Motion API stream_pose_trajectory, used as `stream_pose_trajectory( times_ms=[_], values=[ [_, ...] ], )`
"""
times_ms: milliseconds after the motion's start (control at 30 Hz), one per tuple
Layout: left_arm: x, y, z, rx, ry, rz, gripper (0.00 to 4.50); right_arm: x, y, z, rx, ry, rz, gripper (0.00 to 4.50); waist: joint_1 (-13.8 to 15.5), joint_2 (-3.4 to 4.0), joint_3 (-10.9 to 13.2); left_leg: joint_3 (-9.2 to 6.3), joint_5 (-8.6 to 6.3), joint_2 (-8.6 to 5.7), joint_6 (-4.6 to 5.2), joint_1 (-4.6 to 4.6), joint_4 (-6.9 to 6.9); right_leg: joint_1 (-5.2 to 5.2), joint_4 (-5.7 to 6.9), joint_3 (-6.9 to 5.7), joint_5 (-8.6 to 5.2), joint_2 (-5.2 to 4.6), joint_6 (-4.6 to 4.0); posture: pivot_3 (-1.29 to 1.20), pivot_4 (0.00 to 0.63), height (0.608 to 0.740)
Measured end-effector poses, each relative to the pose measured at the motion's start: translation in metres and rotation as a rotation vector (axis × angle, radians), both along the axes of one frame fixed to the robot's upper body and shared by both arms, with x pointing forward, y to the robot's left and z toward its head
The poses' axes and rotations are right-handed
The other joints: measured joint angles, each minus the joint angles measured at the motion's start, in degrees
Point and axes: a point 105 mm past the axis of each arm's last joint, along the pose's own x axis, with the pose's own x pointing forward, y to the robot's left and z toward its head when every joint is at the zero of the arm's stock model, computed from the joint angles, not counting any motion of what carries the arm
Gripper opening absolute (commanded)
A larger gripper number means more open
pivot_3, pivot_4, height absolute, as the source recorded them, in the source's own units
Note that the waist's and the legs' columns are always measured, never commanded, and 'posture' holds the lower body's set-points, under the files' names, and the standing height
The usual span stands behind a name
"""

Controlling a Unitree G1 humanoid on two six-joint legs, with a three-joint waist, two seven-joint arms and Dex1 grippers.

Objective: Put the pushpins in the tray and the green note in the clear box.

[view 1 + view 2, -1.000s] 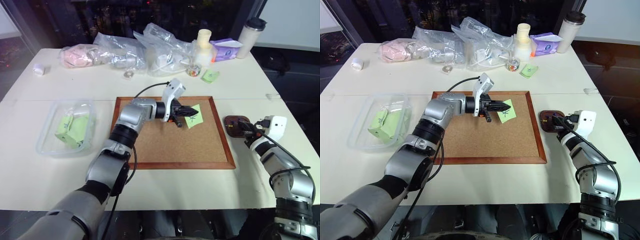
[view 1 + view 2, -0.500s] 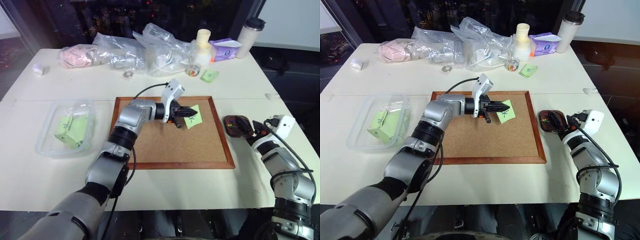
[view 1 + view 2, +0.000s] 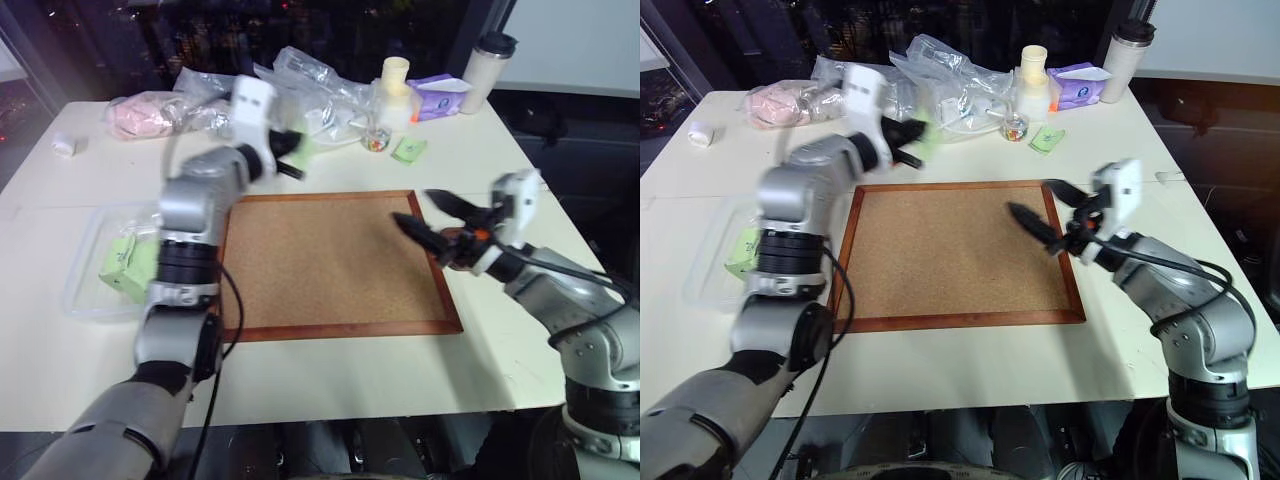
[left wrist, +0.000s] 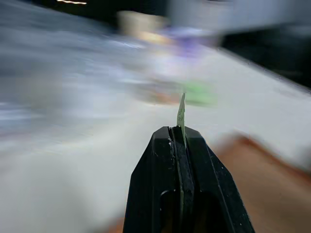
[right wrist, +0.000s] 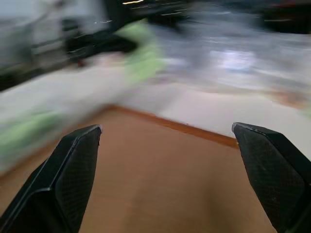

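Left eye view: right gripper (image 3: 432,214) w/ fingers spread wide, nothing held, over the corkboard (image 3: 330,262) right edge. Left gripper (image 3: 287,155) pinched on the green note (image 4: 181,112), just past corkboard's far-left corner. Clear box (image 3: 88,283) left of corkboard.

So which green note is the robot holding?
The one pinched edge-on in the left gripper, lifted off the corkboard. Another lies by the jar; others sit in the clear box.

We see a corkboard (image 3: 325,260) of rough, matt cork in a smooth reddish wood frame, on a matt pale tabletop (image 3: 500,350). The clear box (image 3: 90,275) is glossy transparent plastic; crinkled plastic bags (image 3: 320,85) shine; the green note (image 4: 181,114) is thin paper.
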Motion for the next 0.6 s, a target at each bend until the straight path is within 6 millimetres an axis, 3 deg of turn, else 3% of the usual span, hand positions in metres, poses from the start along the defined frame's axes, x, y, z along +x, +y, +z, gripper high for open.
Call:
stream_pose_trajectory(
  times_ms=[100, 200, 367, 500, 600],
  values=[
    [-0.007, 0.060, -0.015, 0.117, 0.071, 0.276, 0.00, -0.009, 0.022, -0.008, -0.047, 0.043, 0.139, 4.45, 0.8, -0.02, 0.0, 0.01, 0.00, -0.08, 0.00, 0.00, 0.03, 0.01, -0.01, -0.03, 0.00, -0.09, 0.00, 0.00, 0.150, 0.734],
    [-0.030, 0.110, -0.044, 0.183, 0.209, 0.499, 0.00, -0.017, 0.040, -0.019, -0.113, 0.069, 0.259, 4.45, 1.3, -0.10, 0.0, -0.02, 0.00, -0.10, 0.00, -0.05, 0.04, 0.01, 0.00, -0.07, 0.00, -0.13, 0.00, 0.00, 0.150, 0.734],
    [-0.080, 0.151, -0.070, 0.101, 0.377, 0.728, 0.00, -0.012, 0.047, -0.035, -0.133, 0.109, 0.319, 4.45, 1.6, -0.48, 0.0, -0.09, 0.00, -0.12, 0.00, -0.12, 0.09, 0.02, 0.00, -0.19, 0.00, -0.17, 0.00, 0.00, 0.150, 0.734],
    [-0.093, 0.155, -0.077, 0.044, 0.429, 0.758, 1.35, -0.010, 0.053, -0.038, -0.136, 0.110, 0.353, 4.50, 1.5, -0.50, 0.0, -0.19, 0.03, -0.12, -0.06, -0.11, 0.10, 0.05, 0.03, -0.25, 0.01, -0.17, -0.01, 0.00, 0.150, 0.734],
    [-0.096, 0.156, -0.076, 0.039, 0.427, 0.771, 2.81, -0.010, 0.054, -0.041, -0.140, 0.113, 0.363, 4.50, 1.4, -0.50, -0.1, -0.20, 0.03, -0.12, -0.06, -0.11, 0.08, 0.05, 0.03, -0.24, 0.01, -0.17, -0.02, 0.00, 0.150, 0.734]
  ],
)
